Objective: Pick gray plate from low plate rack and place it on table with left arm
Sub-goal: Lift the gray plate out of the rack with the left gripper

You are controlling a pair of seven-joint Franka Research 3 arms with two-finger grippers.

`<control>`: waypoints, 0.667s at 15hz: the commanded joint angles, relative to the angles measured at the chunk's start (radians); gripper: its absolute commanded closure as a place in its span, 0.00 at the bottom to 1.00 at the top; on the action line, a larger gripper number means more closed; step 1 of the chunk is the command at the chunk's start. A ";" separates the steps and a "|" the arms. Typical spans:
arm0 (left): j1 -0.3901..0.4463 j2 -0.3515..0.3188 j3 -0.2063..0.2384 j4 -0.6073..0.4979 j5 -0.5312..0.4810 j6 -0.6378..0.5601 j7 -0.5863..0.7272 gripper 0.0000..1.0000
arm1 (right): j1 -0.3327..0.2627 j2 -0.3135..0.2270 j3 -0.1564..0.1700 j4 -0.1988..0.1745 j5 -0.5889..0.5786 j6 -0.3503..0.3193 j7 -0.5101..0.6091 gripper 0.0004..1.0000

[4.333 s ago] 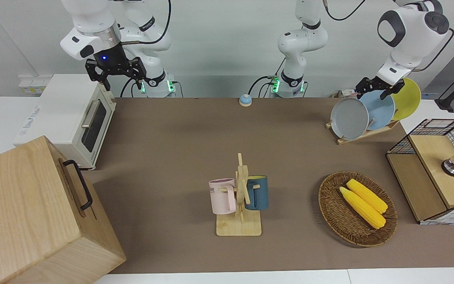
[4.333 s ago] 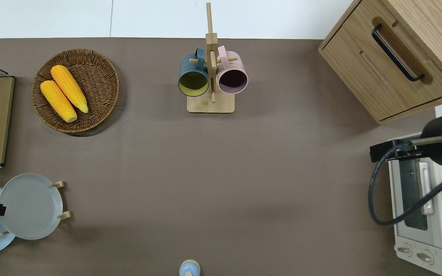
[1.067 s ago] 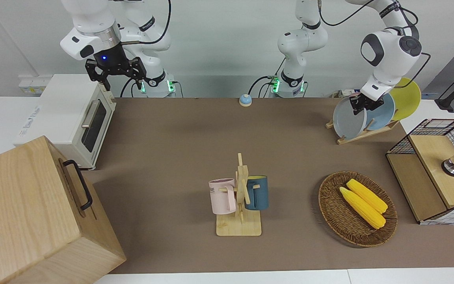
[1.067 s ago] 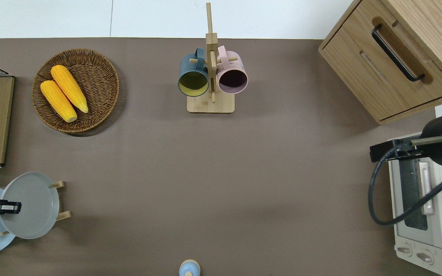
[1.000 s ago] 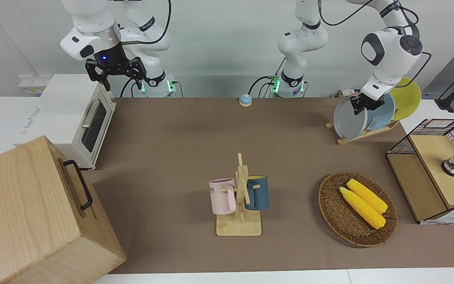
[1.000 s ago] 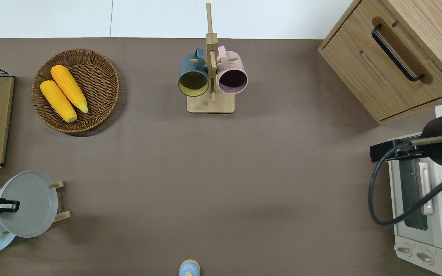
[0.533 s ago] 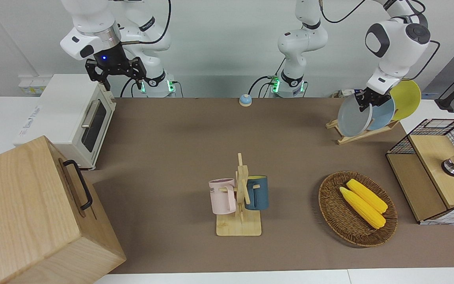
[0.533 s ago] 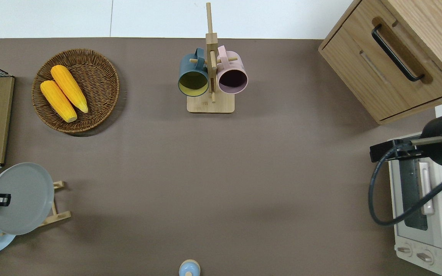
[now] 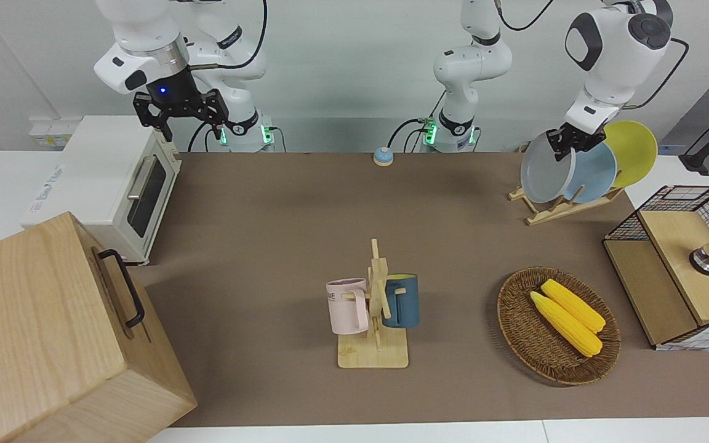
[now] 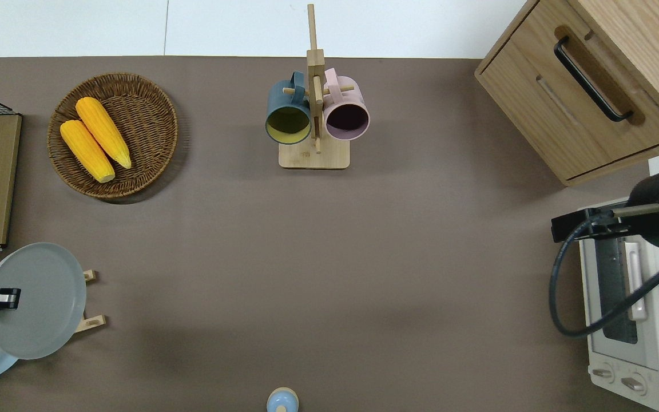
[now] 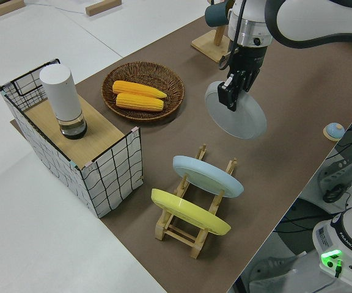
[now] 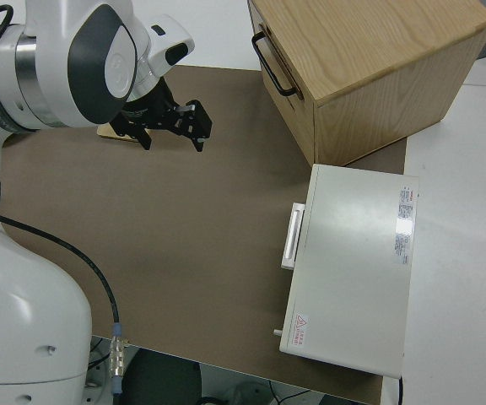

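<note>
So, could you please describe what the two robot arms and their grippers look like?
Both arms are glossy white with rounded jointed links. The left arm has dark gray oval panels on its bulky joint, a black cable, and a small black left gripper. The right arm has a silver wrist band, a black cable, and a black right gripper with a blue light. Green lights glow at both bases.

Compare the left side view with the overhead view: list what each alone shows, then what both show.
Only the left side view shows the yellow plate in the low plate rack, and the white cylinder on the wire-sided box.

Only the overhead view shows the toaster oven, the wooden cabinet and both mugs on the mug tree. The right arm is parked.

Both show the left gripper shut on the rim of the gray plate, which is lifted clear of the rack, plus the blue plate and the corn basket.
</note>
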 commanded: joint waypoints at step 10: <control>-0.008 -0.049 -0.031 0.002 -0.353 -0.095 -0.129 1.00 | -0.007 -0.002 0.007 0.006 0.007 -0.014 0.000 0.01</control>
